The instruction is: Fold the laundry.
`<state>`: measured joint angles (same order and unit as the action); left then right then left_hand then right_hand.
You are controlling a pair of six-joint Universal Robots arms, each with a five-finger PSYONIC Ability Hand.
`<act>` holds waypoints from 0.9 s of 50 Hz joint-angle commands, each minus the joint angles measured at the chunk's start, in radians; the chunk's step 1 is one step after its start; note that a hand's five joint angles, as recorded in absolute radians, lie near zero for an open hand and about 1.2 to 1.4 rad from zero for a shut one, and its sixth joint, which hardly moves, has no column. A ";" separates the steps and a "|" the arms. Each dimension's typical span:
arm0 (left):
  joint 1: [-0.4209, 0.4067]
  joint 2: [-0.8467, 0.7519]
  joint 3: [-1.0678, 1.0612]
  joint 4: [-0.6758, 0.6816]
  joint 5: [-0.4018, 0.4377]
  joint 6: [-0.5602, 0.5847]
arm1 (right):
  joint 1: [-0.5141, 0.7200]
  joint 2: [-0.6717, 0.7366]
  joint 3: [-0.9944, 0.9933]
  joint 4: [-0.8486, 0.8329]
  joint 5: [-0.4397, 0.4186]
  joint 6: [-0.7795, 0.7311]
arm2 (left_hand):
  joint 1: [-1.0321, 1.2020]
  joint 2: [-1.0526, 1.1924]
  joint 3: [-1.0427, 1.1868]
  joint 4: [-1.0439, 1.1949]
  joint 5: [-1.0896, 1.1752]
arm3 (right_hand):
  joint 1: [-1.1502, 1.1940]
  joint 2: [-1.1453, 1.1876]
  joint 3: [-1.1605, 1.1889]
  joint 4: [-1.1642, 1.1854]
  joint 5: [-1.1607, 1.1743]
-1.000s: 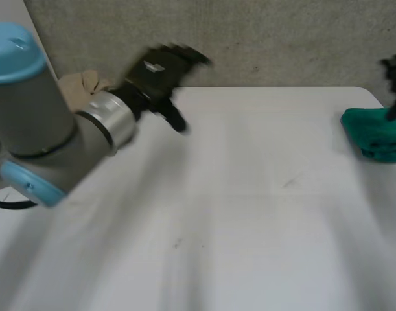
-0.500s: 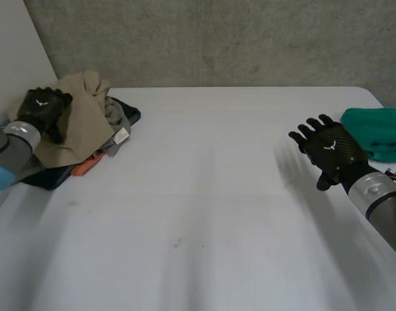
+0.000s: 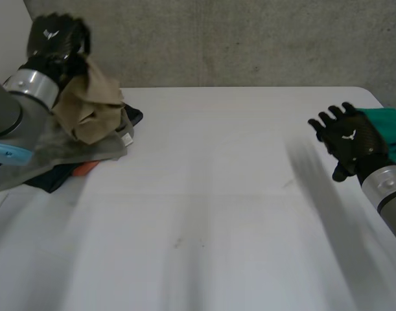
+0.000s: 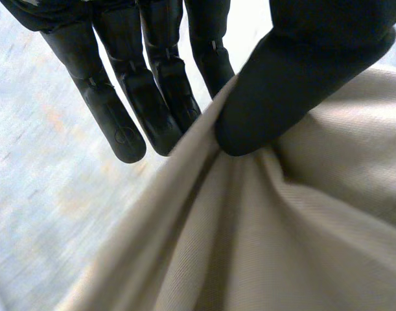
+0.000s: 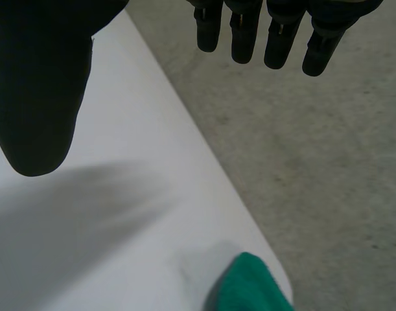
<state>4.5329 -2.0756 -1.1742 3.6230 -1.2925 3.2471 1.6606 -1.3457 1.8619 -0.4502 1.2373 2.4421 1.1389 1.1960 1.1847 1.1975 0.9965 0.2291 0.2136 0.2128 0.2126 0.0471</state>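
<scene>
Up since 0.5 s ago: left hand [image 3: 55, 39] pinches beige garment [image 3: 91, 107] btwn thumb & fingers, pulling it off pile [image 3: 48, 178], prob. to spread on worktop [image 3: 217, 194]; right hand [image 3: 350, 139] open, empty.

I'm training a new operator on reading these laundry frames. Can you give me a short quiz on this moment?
1. True or false: the left hand pinches the beige cloth between its thumb and fingers.
2. Multiple choice: the right hand is
A) curled into a fist
B) open, holding nothing
C) clutching a red towel
3. Short answer: which hand is nearer the green cloth?

Key: 1 true; 2 B; 3 the right hand.
</scene>
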 commanded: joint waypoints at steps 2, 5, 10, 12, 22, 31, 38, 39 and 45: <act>-0.267 0.132 -0.110 -0.066 0.004 -0.162 | -0.001 -0.076 -0.010 0.001 0.067 0.041 | 0.257 0.200 0.212 0.199 0.225 | -0.055 -0.039 -0.038 -0.038 -0.047; -0.397 0.079 -0.111 -0.066 0.001 -0.182 | 0.001 -0.078 -0.010 0.002 0.067 0.061 | 0.257 0.200 0.212 0.199 0.225 | -0.055 -0.039 -0.038 -0.038 -0.047; -0.535 -0.043 -0.093 -0.049 0.007 -0.198 | -0.001 -0.075 -0.007 0.004 0.067 0.078 | 0.257 0.200 0.212 0.199 0.225 | -0.055 -0.039 -0.038 -0.038 -0.047; -0.555 -0.087 -0.076 -0.041 0.007 -0.202 | -0.004 -0.070 -0.007 0.005 0.067 0.084 | 0.257 0.200 0.212 0.199 0.225 | -0.055 -0.039 -0.038 -0.038 -0.047; -0.626 -0.054 -0.146 -0.053 0.107 -0.207 | -0.050 -0.024 -0.032 0.013 0.065 0.077 | -0.686 -0.743 -0.732 -0.745 -0.718 | -0.055 -0.039 -0.038 -0.038 -0.047; -0.485 0.251 -0.301 -0.056 0.094 -0.196 | -0.041 -0.016 -0.073 0.116 0.053 0.074 | -0.890 -0.947 -0.936 -0.949 -0.922 | -0.055 -0.039 -0.038 -0.038 -0.047; -0.318 0.296 -0.384 -0.132 0.044 -0.097 | 0.054 -0.016 -0.135 0.267 0.018 0.080 | -0.884 -0.941 -0.930 -0.943 -0.916 | -0.055 -0.039 -0.038 -0.038 -0.047; -0.305 0.292 -0.389 -0.142 0.039 -0.074 | 0.082 -0.013 -0.156 0.310 -0.002 0.081 | -0.884 -0.941 -0.930 -0.943 -0.916 | -0.055 -0.039 -0.038 -0.038 -0.047; -0.247 0.129 -0.380 -0.173 0.007 0.137 | 0.163 0.039 -0.210 0.403 -0.030 0.083 | -0.884 -0.941 -0.930 -0.943 -0.916 | -0.055 -0.039 -0.038 -0.038 -0.047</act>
<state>4.2345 -1.8023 -1.5630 3.4764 -1.2552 3.2081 1.7428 -1.3500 1.7036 -0.1347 1.2344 2.5219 0.2462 0.2511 0.2542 0.2471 0.0670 0.2291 0.2136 0.2128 0.2126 0.0471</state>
